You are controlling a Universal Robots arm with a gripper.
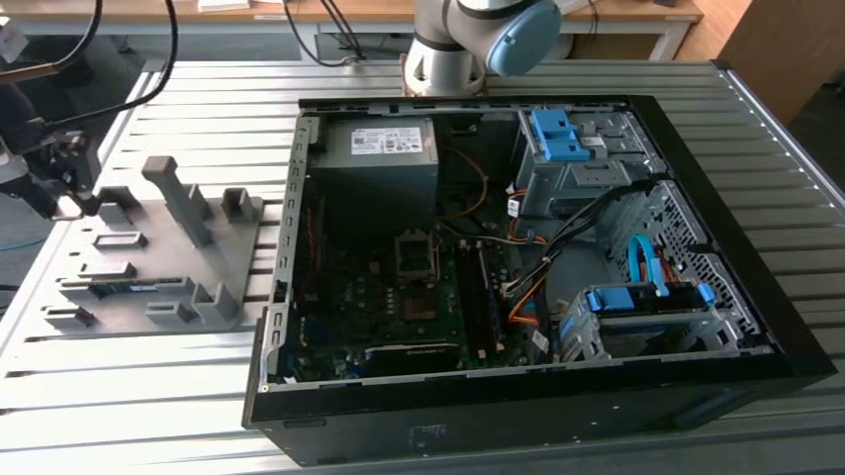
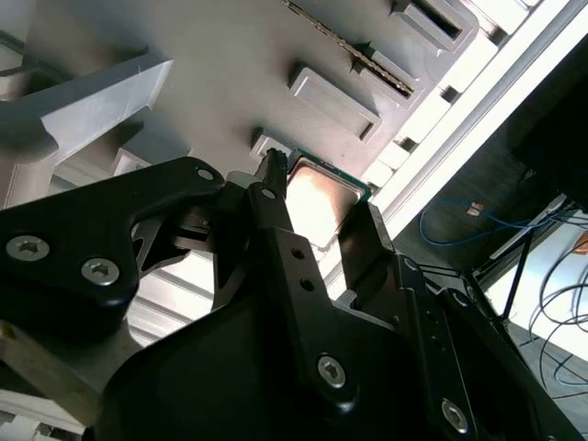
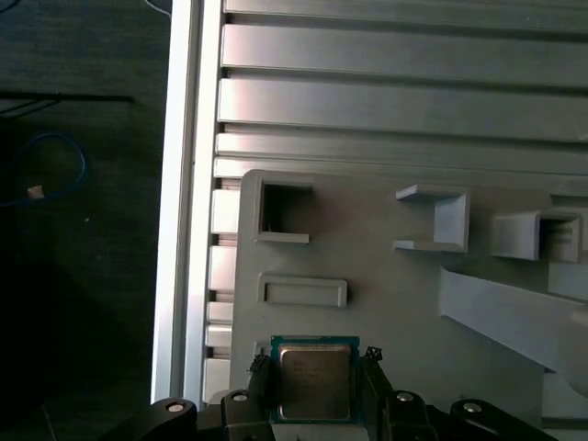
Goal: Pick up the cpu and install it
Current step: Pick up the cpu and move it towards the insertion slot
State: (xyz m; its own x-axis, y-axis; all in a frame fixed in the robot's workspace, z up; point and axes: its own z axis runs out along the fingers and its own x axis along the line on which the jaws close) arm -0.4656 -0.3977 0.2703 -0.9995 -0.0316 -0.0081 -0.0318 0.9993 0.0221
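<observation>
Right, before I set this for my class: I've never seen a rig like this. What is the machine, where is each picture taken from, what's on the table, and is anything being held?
The machine is two robot arms, the working one with a gripper, a clamp for picking things up. The exterior view comes from a camera off the arms. It looks down on a slatted metal table carrying an open computer case and, at the exterior view's left, a grey fixture plate with moulded blocks. Both wrist views come from cameras riding on the working arm. They show the gripper holding the cpu, a small square chip with a silvery top, above that plate.
</observation>
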